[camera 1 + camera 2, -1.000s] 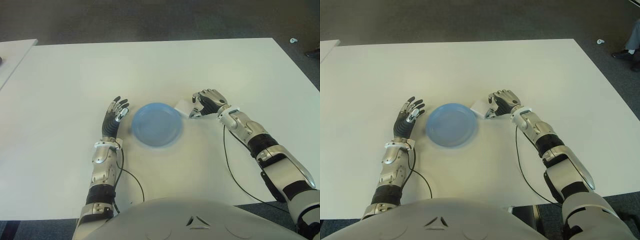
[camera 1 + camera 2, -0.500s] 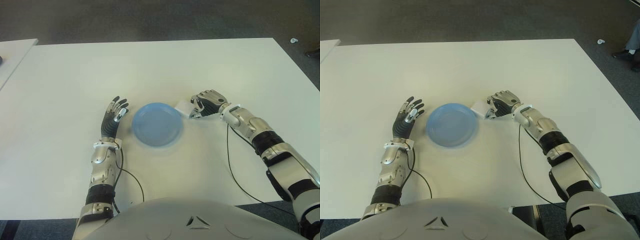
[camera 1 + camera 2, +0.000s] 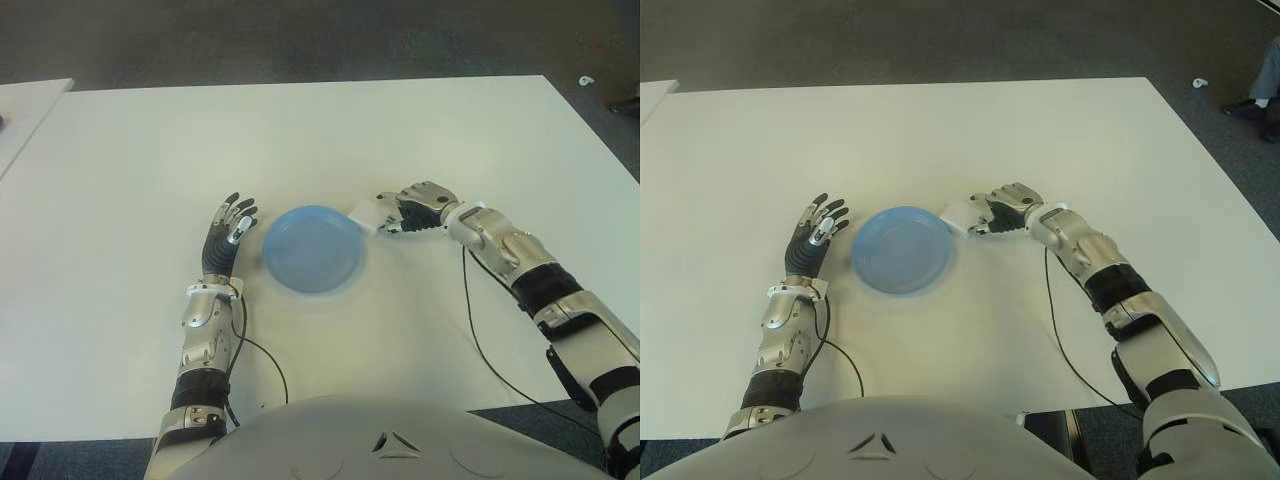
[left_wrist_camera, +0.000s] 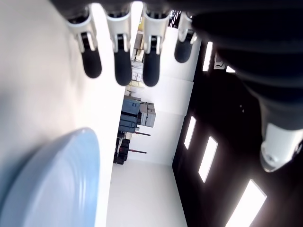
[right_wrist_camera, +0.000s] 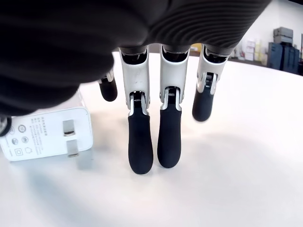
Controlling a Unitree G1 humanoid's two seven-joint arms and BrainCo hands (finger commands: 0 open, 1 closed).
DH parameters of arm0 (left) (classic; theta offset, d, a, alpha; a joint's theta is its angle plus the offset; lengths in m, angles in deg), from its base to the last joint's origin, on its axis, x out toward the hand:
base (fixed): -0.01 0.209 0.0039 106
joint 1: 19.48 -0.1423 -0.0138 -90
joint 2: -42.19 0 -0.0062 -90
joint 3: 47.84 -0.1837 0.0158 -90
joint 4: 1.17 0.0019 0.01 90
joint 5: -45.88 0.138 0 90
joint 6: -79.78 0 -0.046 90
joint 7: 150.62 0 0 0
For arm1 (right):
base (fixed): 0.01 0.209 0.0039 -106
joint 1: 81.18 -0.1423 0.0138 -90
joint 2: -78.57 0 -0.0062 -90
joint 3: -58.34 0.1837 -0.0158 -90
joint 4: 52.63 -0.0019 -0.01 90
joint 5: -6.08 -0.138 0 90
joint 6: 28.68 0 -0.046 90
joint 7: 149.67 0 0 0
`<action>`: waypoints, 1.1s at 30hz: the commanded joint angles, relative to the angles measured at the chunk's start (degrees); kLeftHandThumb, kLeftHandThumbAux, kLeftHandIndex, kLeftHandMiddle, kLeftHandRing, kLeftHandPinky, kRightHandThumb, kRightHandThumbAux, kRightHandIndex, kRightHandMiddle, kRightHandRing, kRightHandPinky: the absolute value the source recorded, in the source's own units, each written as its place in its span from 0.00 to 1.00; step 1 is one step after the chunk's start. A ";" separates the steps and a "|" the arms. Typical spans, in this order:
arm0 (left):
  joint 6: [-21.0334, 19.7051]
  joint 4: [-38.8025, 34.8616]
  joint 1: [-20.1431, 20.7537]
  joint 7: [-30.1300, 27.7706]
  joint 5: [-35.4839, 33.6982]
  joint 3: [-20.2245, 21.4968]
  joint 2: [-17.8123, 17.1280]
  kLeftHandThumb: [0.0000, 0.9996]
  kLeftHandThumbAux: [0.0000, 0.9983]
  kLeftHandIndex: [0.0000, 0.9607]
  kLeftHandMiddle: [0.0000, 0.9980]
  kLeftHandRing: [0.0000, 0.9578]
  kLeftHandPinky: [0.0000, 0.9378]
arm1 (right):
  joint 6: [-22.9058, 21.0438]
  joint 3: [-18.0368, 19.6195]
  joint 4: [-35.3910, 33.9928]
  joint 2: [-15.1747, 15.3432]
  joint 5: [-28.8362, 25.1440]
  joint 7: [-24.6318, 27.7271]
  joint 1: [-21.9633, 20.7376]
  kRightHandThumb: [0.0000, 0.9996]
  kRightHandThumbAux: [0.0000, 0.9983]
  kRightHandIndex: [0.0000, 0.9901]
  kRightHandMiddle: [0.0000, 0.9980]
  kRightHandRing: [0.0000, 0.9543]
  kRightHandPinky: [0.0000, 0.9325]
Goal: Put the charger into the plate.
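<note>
A white charger [image 3: 366,214] lies on the white table [image 3: 420,130], touching the right rim of a light blue plate [image 3: 312,248]. My right hand [image 3: 402,213] is against the charger's right side with its fingers opening. In the right wrist view the charger [image 5: 47,133] shows its prong face, with the index finger [image 5: 108,90] at its far corner and the thumb at its other edge. The other fingertips [image 5: 140,153] point down at the table. My left hand [image 3: 229,229] shows left of the plate, fingers spread and holding nothing; its wrist view shows the plate's rim [image 4: 57,189].
A thin black cable [image 3: 478,340] hangs from my right forearm across the table. Another cable [image 3: 262,355] loops beside my left forearm. A second white table's corner [image 3: 25,105] shows at the far left. Dark floor lies beyond the far edge.
My right forearm has swung out to the right and the wrist has turned, while the fingers stay at the charger. Charger, plate and left hand have not moved.
</note>
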 commanded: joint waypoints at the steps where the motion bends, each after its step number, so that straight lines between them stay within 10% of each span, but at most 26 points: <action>1: -0.56 1.42 -0.13 -1.21 -0.72 0.31 -0.45 0.00 0.53 0.12 0.20 0.21 0.22 | -4.14 1.46 -4.81 0.52 -0.03 4.00 3.05 0.40 0.08 0.00 0.00 0.00 0.00; 33: -0.46 3.27 1.69 -1.64 -1.72 0.72 -0.47 0.00 0.55 0.13 0.21 0.22 0.23 | -12.30 6.38 -22.79 2.01 0.76 16.81 9.30 0.38 0.08 0.00 0.00 0.00 0.00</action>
